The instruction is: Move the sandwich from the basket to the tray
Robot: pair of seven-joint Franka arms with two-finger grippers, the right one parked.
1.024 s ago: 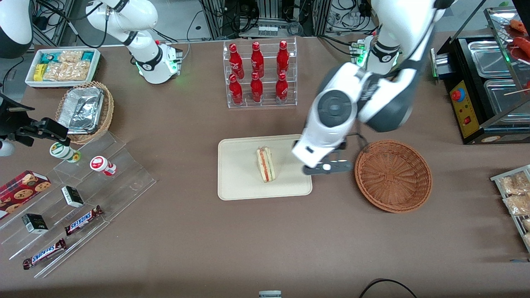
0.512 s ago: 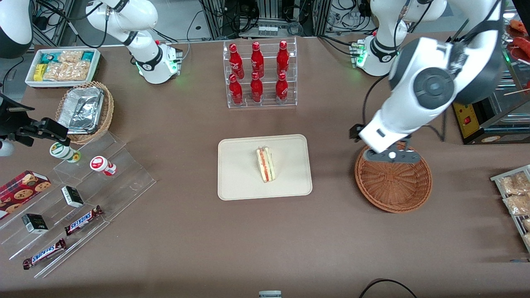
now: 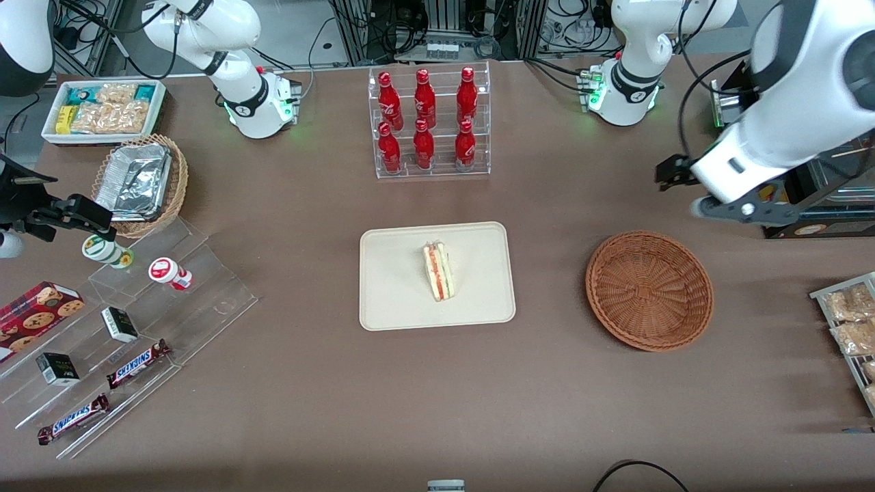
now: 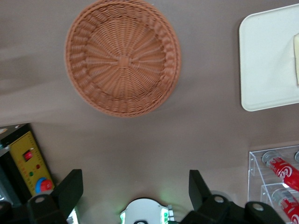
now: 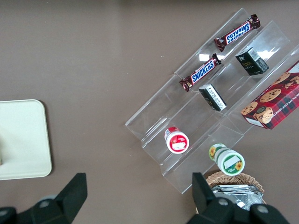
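Observation:
The sandwich, a pale bread wedge with red-orange filling on its cut edge, lies on the cream-beige tray in the middle of the table. The round reddish-brown wicker basket stands empty beside the tray, toward the working arm's end; it also shows in the left wrist view, as does the tray's edge. My left gripper hangs high above the table, farther from the front camera than the basket. It is open and empty, its two dark fingers wide apart.
A clear rack of red bottles stands farther back than the tray. A black food warmer stands close by the gripper. Snack packets on a rack lie at the working arm's end. Clear stepped shelves with candy bars lie toward the parked arm's end.
My left gripper has left the tray, passed over the basket, and risen toward the working arm's end. The sandwich stays on the tray.

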